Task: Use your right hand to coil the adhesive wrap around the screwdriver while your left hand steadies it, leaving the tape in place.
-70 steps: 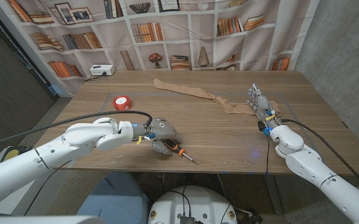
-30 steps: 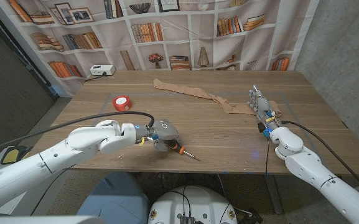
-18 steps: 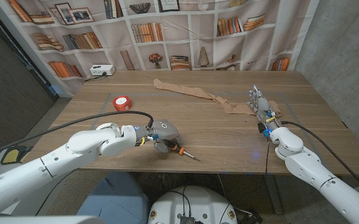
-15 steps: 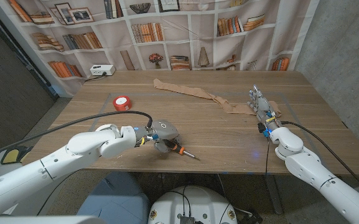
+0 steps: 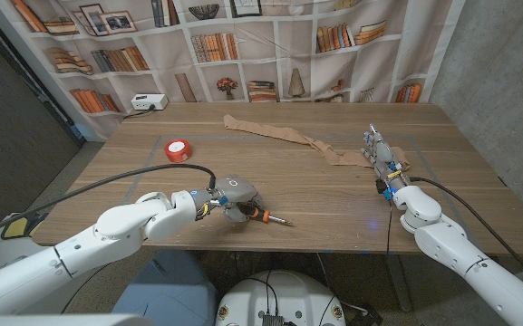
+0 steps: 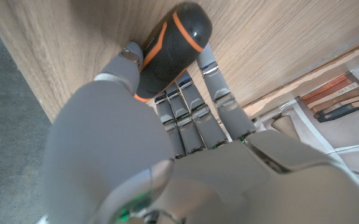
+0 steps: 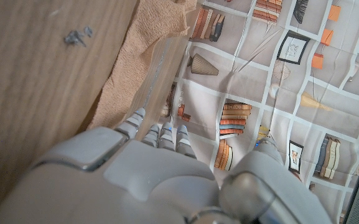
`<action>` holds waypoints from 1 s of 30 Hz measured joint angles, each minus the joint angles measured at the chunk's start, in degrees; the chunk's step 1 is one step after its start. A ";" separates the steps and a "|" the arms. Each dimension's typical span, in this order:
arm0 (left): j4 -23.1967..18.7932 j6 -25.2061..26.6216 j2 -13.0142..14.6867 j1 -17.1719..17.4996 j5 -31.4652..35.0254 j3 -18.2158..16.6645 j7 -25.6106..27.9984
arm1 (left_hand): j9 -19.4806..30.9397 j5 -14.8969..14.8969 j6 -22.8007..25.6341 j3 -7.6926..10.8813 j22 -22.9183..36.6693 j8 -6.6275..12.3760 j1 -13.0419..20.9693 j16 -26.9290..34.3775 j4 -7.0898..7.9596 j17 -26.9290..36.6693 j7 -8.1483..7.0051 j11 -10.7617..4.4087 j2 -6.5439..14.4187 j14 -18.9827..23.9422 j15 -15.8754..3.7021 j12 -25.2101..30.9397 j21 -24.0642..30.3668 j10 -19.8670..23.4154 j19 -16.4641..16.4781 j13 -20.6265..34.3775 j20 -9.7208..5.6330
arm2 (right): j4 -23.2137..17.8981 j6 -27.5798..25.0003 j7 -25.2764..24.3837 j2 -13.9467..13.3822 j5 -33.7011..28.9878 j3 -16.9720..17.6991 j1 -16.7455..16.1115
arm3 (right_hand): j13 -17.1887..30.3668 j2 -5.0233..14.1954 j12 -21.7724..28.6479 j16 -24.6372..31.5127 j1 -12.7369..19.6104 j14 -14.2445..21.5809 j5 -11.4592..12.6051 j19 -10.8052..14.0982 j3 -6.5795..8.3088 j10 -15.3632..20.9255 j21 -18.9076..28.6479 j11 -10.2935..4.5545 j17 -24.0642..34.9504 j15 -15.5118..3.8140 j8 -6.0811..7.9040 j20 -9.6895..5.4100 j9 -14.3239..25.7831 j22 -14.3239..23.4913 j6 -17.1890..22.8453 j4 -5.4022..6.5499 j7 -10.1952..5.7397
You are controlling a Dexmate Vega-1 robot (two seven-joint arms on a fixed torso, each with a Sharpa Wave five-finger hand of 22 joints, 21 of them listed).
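A screwdriver (image 5: pixel 263 216) with a black and orange handle lies near the table's front edge, its metal shaft pointing right. My left hand (image 5: pixel 232 193) grips the handle; in the left wrist view the fingers (image 6: pixel 195 102) curl around the handle (image 6: pixel 172 45) against the wood. A long tan strip of wrap (image 5: pixel 284 134) lies across the far middle of the table. Its right end reaches under my right hand (image 5: pixel 381 156), which stands with its fingers stretched out. In the right wrist view those fingertips (image 7: pixel 159 132) hover above the tan wrap (image 7: pixel 143 65); no grip on it shows.
A red tape roll (image 5: pixel 179 149) sits at the table's left middle. A white power box (image 5: pixel 148 102) stands at the far left corner. A bookshelf-print curtain (image 5: pixel 243 45) hangs behind the table. Bare wood (image 5: pixel 334 195) lies between the two hands.
My left forearm has swung a little toward the front edge, and the screwdriver's tip has swung slightly away from the front edge. My right hand has stayed at the wrap's end.
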 measured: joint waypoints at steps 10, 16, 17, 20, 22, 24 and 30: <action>-1.43 2.52 0.32 1.21 -1.97 -1.68 2.63 | 0.03 -0.22 0.01 -0.02 0.11 0.01 0.29 -0.16 -0.02 -0.05 0.00 -0.20 -0.29 0.51 0.08 -0.21 0.81 0.24 0.00 0.27 0.00 | 0.30 0.34 0.11 0.19 0.25 0.02 -0.02 | 0.00 0.22 0.00 0.00 -0.22 0.00 0.00 0.00 0.00 0.00 0.00 0.00 0.00 0.00 0.00 0.00 0.00 0.00 0.00 0.00 0.00; -2.19 3.59 0.36 1.31 -2.57 -2.24 3.35 | 0.04 -0.23 0.01 -0.34 0.02 2.07 0.60 -0.20 0.12 0.00 0.01 0.09 -0.61 0.83 -0.19 -0.22 1.25 0.53 0.01 0.27 0.01 | 0.47 0.55 0.18 0.22 0.43 0.16 -0.23 | 0.00 0.22 0.00 0.00 -0.22 0.00 0.00 0.00 0.00 0.00 0.00 0.00 0.00 0.00 0.00 0.00 0.00 0.00 0.00 0.00 0.00; -2.22 3.73 0.36 1.30 -2.61 -2.26 3.41 | 0.04 -0.23 0.00 -0.34 0.02 2.08 0.61 -0.21 0.12 0.00 0.01 0.09 -0.61 0.83 -0.19 -0.22 1.25 0.53 0.00 0.27 0.01 | 0.50 0.60 0.20 0.24 0.49 0.20 -0.25 | 0.00 0.22 0.00 0.00 -0.22 0.00 0.00 0.00 0.00 0.00 0.00 0.00 0.00 0.00 0.00 0.00 0.00 0.00 0.00 0.00 0.00; -2.52 4.13 0.37 1.18 -2.67 -2.38 3.46 | 0.05 -0.23 0.00 -0.34 -0.04 2.18 0.61 -0.21 0.12 0.01 0.02 0.09 -0.61 1.03 0.02 -0.24 1.65 0.53 0.01 0.27 0.01 | 0.58 0.73 0.24 0.27 0.58 0.28 -0.29 | 0.00 0.22 -0.01 0.00 -0.22 0.00 0.00 0.00 0.00 0.00 0.00 0.00 0.00 0.00 0.00 0.00 0.00 0.00 0.00 0.00 0.00; -2.85 4.53 0.38 1.05 -2.65 -2.50 3.48 | 0.05 -0.39 0.00 -0.34 -0.04 2.21 0.68 -0.22 0.12 0.01 0.02 -0.13 -0.68 1.13 0.09 -0.44 1.68 0.75 0.01 0.27 0.01 | 0.67 0.84 0.28 0.31 0.65 0.33 -0.30 | 0.00 0.22 -0.01 0.00 -0.22 0.00 0.00 0.00 0.00 0.00 0.00 0.00 0.00 0.00 0.00 0.00 0.00 0.00 0.00 0.00 0.00; -3.10 4.88 0.38 0.99 -2.57 -2.56 3.48 | 0.05 -0.44 0.11 -0.34 -0.04 2.31 0.76 -0.33 0.12 0.00 -0.07 -0.02 -0.76 1.44 -0.21 -0.44 2.10 1.05 0.01 0.27 0.01 | 0.70 0.88 0.31 0.32 0.70 0.36 -0.31 | 0.00 0.22 -0.01 0.00 -0.22 0.00 0.00 0.00 0.00 0.00 0.00 0.00 0.00 0.00 0.00 0.00 0.00 0.00 0.00 0.00 0.00; -3.49 5.83 0.02 0.81 -2.17 -2.66 3.94 | 0.06 -0.45 0.29 -0.72 -0.03 2.33 0.83 -0.43 0.21 0.00 -0.10 -0.02 -0.83 1.45 -0.20 -0.44 2.66 1.04 0.01 0.27 0.01 | 0.76 1.05 0.38 0.33 0.77 0.43 -0.31 | 0.00 0.22 -0.01 0.00 -0.22 0.00 0.00 0.00 0.00 0.00 0.00 0.00 0.00 0.00 0.00 0.00 0.00 0.00 0.00 0.00 0.00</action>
